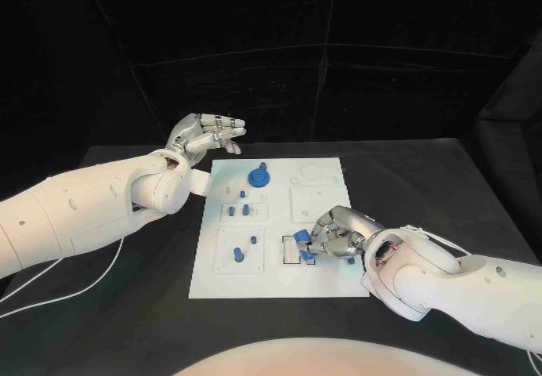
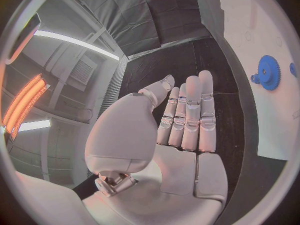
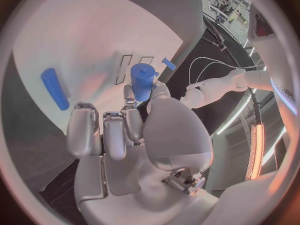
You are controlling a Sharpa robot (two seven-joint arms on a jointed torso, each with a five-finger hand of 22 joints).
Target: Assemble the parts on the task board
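Observation:
The white task board (image 1: 322, 176) lies mid-table. My right hand (image 1: 337, 233) hovers over its near right part and pinches a blue cylindrical part (image 1: 303, 238) between thumb and finger; the right wrist view shows that part (image 3: 142, 80) upright above two narrow slots (image 3: 123, 69). A blue gear (image 1: 260, 177) sits at the board's far left, also seen from the left wrist (image 2: 269, 71). Small blue pegs (image 1: 237, 209) stand mid-left, and another peg (image 1: 237, 254) lies near left. My left hand (image 1: 210, 135) is raised beyond the board's far left corner, fingers straight and together (image 2: 189, 119), holding nothing.
A long blue peg (image 3: 55, 88) lies on the board beside my right hand's fingers, and a small blue piece (image 3: 169, 63) sits past the slots. White cables (image 1: 68, 286) trail over the black table (image 1: 452, 188) at the left.

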